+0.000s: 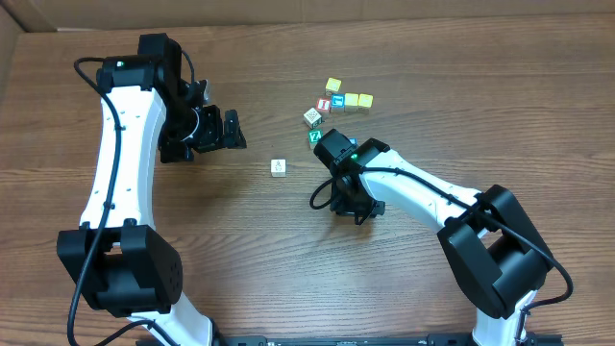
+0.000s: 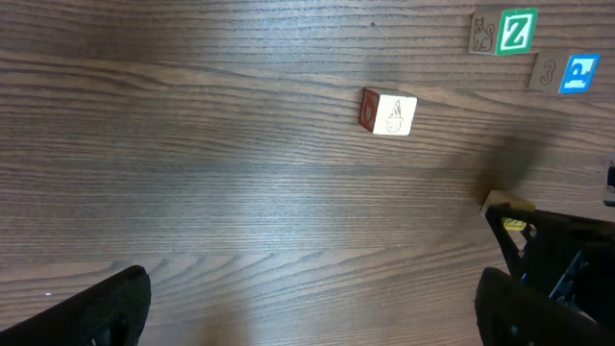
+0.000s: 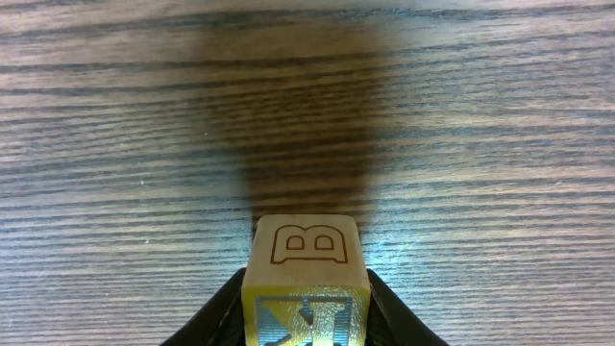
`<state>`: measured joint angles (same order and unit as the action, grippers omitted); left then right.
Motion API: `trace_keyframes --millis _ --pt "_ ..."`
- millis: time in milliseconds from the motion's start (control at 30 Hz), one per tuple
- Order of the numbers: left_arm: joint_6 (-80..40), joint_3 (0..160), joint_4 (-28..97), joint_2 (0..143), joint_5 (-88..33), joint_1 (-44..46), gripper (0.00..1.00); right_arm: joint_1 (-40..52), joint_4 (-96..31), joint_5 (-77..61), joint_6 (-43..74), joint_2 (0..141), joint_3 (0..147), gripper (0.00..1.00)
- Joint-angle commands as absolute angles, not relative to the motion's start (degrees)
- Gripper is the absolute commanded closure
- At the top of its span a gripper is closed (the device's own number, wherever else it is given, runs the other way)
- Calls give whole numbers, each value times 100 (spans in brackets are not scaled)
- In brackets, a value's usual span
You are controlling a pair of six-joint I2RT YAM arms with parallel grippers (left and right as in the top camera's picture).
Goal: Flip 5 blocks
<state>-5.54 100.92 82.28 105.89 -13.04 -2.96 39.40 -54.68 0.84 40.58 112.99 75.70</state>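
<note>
My right gripper (image 3: 306, 312) is shut on a pale wooden block (image 3: 307, 255). The block shows an outlined B on one face and a yellow face with a blue picture toward the camera, low over the table. From overhead the right gripper (image 1: 352, 200) hides that block. A white block (image 1: 279, 167) (image 2: 389, 113) lies alone mid-table. The green Z block (image 1: 314, 136) (image 2: 517, 31), another white block (image 1: 311, 116) and the teal-blue block (image 1: 337, 102) (image 2: 579, 73) sit in the far cluster. My left gripper (image 1: 231, 130) (image 2: 312, 317) hangs open, with nothing between its fingers.
A red-and-white cube (image 1: 324, 105) and brighter yellow cubes (image 1: 332, 86) (image 1: 358, 100) lie in the same far cluster. The right arm's black gripper (image 2: 567, 259) shows at the lower right of the left wrist view. Bare wood lies in front of the held block.
</note>
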Motion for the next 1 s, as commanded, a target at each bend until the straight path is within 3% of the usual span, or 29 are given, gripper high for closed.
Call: trace_keyframes --millis 0,367,533,700,967 --pt "-532 10239 8224 10661 -1306 -259 0 3964 -5461 -14 4005 11187 7618 67" --pt "-532 10239 8224 10661 -1306 -259 0 3964 -5387 -12 3769 11187 7620 47" --pt "-532 10239 8224 10661 -1306 -259 0 3955 -5201 -12 3586 11187 7623 46" --pt "-532 10237 8224 10661 -1308 -259 0 3920 -5094 137 2941 11187 7909 27" --pt "-532 10239 8224 10661 -1306 -259 0 3568 -5100 899 2499 11187 8814 25"
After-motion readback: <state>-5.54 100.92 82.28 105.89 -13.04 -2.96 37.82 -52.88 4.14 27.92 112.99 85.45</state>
